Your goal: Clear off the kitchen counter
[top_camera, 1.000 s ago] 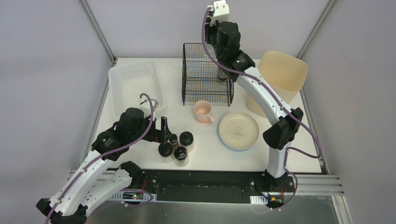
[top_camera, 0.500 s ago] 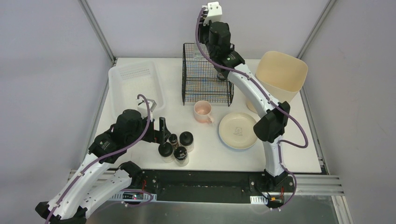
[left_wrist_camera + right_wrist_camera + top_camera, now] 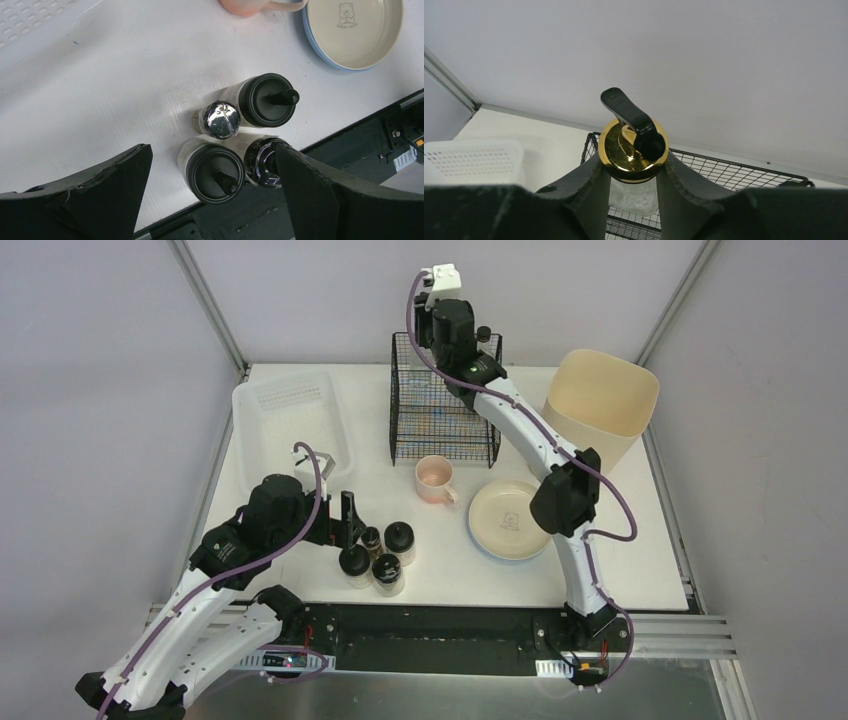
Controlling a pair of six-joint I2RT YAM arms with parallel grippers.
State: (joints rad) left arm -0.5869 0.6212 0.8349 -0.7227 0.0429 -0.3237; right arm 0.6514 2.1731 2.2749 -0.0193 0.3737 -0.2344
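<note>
Standing by the table, taking the black wire rack (image 3: pixel 440 425) as the fixed mark.

Kitchen counter (image 3: pixel 450 565): the white top under everything. The rack sits toward its far edge, about mid-width.

Right gripper (image 3: pixel 631 182): reaching up over the rack, near its far rim. Its fingers are partly closed and clamp a glass bottle (image 3: pixel 633 196) on both sides, just below its gold cap (image 3: pixel 624 155). A black spout lever lies across the cap. The bottle is upright. From the wrist view the rack's open top lies below it. Whether the bottle touches the wire, I cannot tell.

Left gripper (image 3: pixel 350 517): well to the near-left of the rack, low over the counter. The fingers are spread as wide as they go and hold nothing. Just beside them stands a tight cluster of four small jars (image 3: pixel 235 135), all upright. Two have black knobbed lids and two have shiny lids. In the wrist view one shiny-lidded jar stands against the inner face of one finger.

On the near side of the rack:
- a pink mug (image 3: pixel 435 478), close to the rack
- a cream plate (image 3: pixel 511 520) with a bear print, near-right of the rack

Left of the rack is a translucent white tray (image 3: pixel 290 425). Right of the rack is a beige bin (image 3: pixel 600 400).
</note>
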